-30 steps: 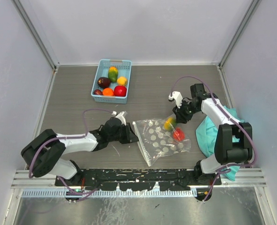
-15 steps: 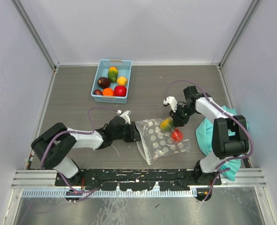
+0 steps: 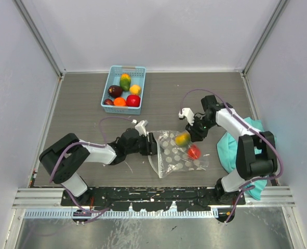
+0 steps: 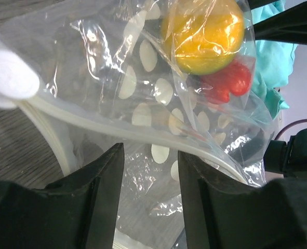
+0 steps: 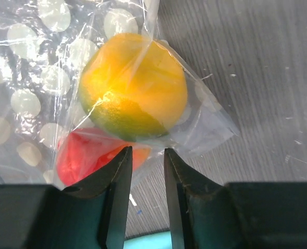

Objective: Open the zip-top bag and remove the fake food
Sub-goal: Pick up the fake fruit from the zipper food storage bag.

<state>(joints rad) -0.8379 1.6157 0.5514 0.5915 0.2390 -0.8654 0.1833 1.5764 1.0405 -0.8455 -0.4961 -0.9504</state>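
The zip-top bag (image 3: pixel 175 156) lies on the desk (image 3: pixel 80 114) between the two arms, with fake food (image 3: pixel 183 139) inside: a yellow-green fruit (image 5: pixel 133 93) and a red piece (image 5: pixel 85 155) touching it. The left hand (image 4: pixel 149 153) is at the mouth end, fingers parted around loose film, the zip strip (image 4: pixel 91 120) just ahead, nothing gripped. The right hand (image 5: pixel 147 151) is at the fruit corner, fingers a narrow gap apart with film reaching between; I cannot tell whether they pinch it. How far the seal is parted is unclear. The risks, as I judge them: the left hand closes on both lips together, so a pull drags the whole bag instead of opening it; the slick film slips free; or the right hand clamps the fruit through the plastic and traps it
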